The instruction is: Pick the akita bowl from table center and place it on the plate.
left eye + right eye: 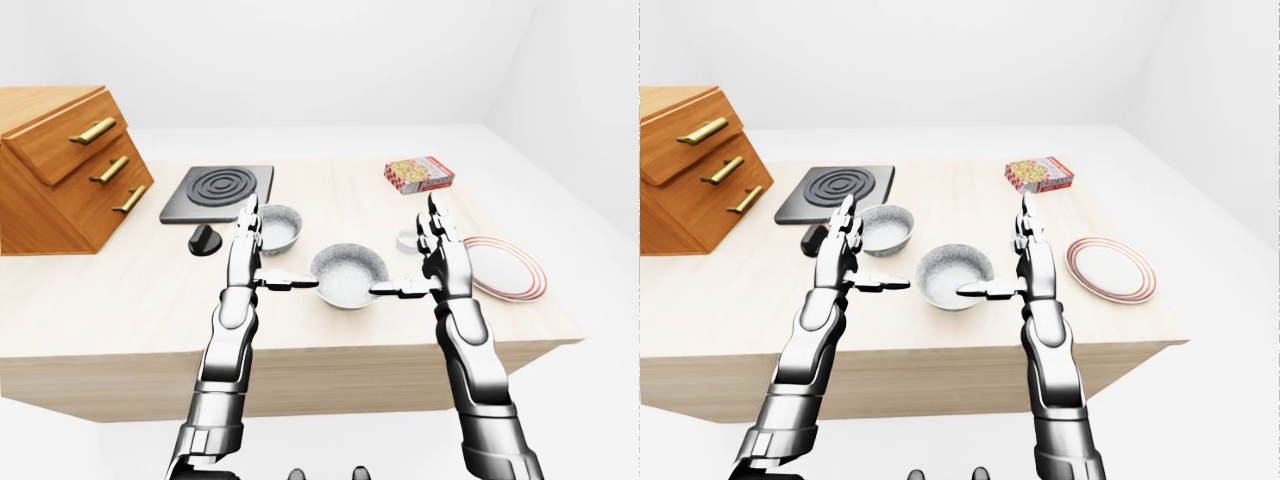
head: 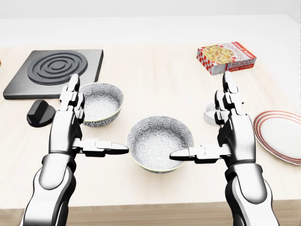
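Observation:
The akita bowl (image 2: 160,141), grey-white with a fine pattern, stands upright in the middle of the wooden table (image 2: 155,75). My left hand (image 2: 77,134) is just left of it, fingers straight up and thumb pointing at the rim. On the bowl's right, my right hand (image 2: 221,141) mirrors that pose, its thumb tip reaching the rim. Both hands are open and hold nothing. The white plate with red rings (image 2: 282,136) lies flat to the right of my right hand, near the table's right edge.
A second patterned bowl (image 2: 101,103) sits behind my left hand. A black hob (image 2: 56,70) and a black knob (image 2: 40,113) are at upper left, a cookie box (image 2: 225,57) at upper right, and a small white object (image 2: 209,114) behind my right hand. A wooden drawer cabinet (image 1: 60,170) stands at the table's left.

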